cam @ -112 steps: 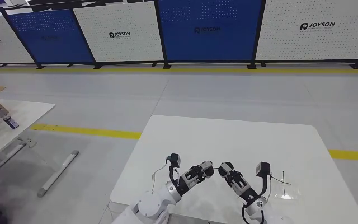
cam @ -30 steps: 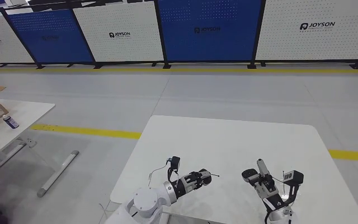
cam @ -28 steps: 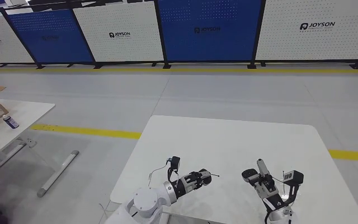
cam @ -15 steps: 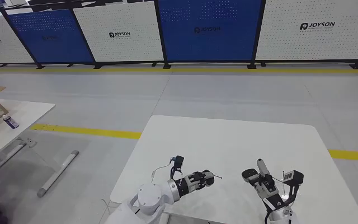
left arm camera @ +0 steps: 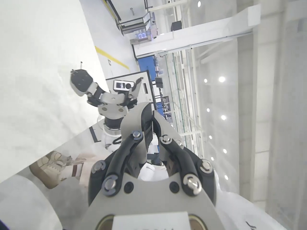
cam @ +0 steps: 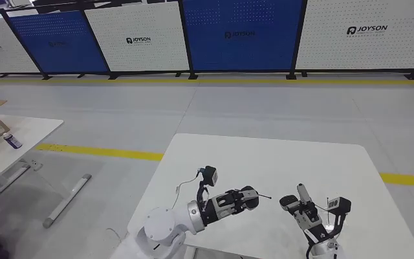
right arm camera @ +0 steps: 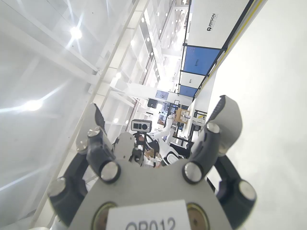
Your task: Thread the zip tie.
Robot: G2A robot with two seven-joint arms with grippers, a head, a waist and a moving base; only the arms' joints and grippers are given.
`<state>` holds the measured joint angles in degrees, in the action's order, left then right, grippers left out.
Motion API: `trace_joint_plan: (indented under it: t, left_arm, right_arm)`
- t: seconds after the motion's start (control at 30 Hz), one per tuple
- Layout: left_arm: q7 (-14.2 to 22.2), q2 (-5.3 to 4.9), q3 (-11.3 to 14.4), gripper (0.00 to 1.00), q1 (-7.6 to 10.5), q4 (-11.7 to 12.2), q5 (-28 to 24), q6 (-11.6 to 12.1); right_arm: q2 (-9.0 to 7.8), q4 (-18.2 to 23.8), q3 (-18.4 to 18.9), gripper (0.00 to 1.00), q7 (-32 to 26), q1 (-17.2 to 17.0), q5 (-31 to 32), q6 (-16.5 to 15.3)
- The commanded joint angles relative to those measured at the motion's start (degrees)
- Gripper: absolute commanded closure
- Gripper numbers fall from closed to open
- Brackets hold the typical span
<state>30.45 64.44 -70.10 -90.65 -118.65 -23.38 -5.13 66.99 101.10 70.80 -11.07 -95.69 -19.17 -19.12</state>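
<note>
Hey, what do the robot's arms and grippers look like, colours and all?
The left gripper and right gripper have grey metal fingers, black ribbed pads, black links, silver bolts, a white label. The left arm and right arm are white and silver, black-jointed, with thin cables.

Thin black zip tie [cam: 263,195], seemingly pinched between the left fingers [cam: 250,193], sticks straight out.

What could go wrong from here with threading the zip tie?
1. The thin black plastic zip tie pokes out as a free sliver from the left gripper, whose jaws are shut on it. It may flex or slip on contact.
2. The right gripper has its jaws wide apart and empty, off to the side of the tie's tip. Nothing seems to steady a second end, so alignment may fail.
</note>
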Motion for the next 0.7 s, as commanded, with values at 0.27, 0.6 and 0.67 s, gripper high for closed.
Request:
trace_joint_plan:
  t: [0.27,0.6,0.67]
  left_arm:
    - [-0.61,0.00,-0.31,1.00,-0.04,0.17,-0.31,0.12]
    - [-1.79,0.09,0.32,1.00,0.30,-0.58,0.13,1.15]
    - [-1.95,0.11,0.15,1.00,0.40,-1.64,-0.65,2.41]
  right_arm:
    - [0.00,0.00,0.00,0.00,0.00,0.00,0.00,0.00]
    - [0.00,0.00,0.00,0.00,0.00,0.00,0.00,0.00]
    - [0.00,0.00,0.00,0.00,0.00,0.00,0.00,0.00]
